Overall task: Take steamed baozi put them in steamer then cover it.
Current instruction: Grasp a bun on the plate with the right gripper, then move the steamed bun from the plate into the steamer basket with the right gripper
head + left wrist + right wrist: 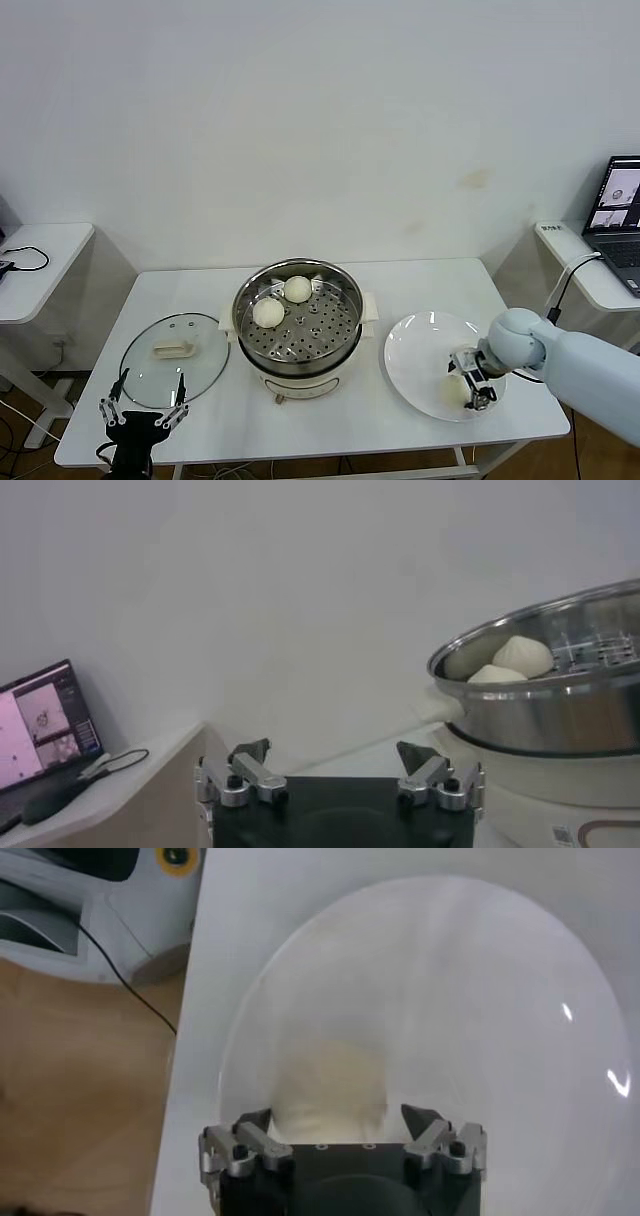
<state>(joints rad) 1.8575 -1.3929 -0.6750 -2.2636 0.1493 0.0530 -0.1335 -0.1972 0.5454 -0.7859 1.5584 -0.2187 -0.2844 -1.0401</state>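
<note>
Two steamed baozi [268, 312] [297, 289] lie on the perforated tray of the steamer [352, 318], which stands at the table's middle. A third baozi [455, 388] rests on the white plate [420, 350] at the right. My right gripper [472, 385] is down over it, open, one finger on each side of the bun [330, 1088]; the right wrist view shows a small gap on one side. The glass cover [150, 365] lies flat to the left of the steamer. At the cover's near edge my left gripper [152, 378] hovers open and holds nothing. The left wrist view shows the steamer [560, 715] with both buns.
A laptop [620, 205] sits on a side table at the right. Another side table [40, 260] with a cable stands at the left. A white wall runs behind the table. The table's front edge lies just below the plate and the cover.
</note>
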